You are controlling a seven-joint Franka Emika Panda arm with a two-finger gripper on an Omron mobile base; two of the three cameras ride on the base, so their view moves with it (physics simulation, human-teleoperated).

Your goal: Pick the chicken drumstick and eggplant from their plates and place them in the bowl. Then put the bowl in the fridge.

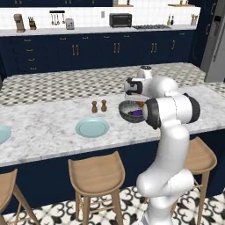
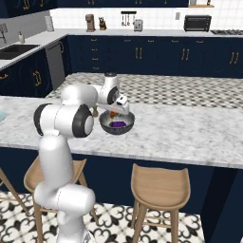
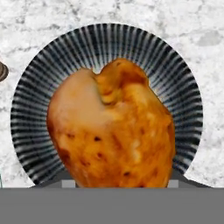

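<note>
The dark grey bowl (image 1: 127,115) (image 2: 124,128) stands on the marble counter (image 1: 44,127). The purple eggplant (image 1: 137,113) (image 2: 116,124) lies inside it. My gripper (image 1: 139,100) (image 2: 114,112) hangs just above the bowl, shut on the orange-brown chicken drumstick (image 1: 139,104) (image 2: 112,115). In the hand view the drumstick (image 3: 111,131) hangs close to the camera over the bowl's striped inside (image 3: 39,96) and hides the eggplant. One pale blue plate (image 1: 92,127) lies bare to the left of the bowl. Another plate (image 1: 1,134) shows at the left edge.
Two brown shakers (image 1: 99,106) stand on the counter behind the near plate. Wooden stools (image 1: 96,176) (image 2: 159,187) line the counter's front. The grey fridge (image 1: 215,44) stands at the far right. Navy cabinets run along the back wall.
</note>
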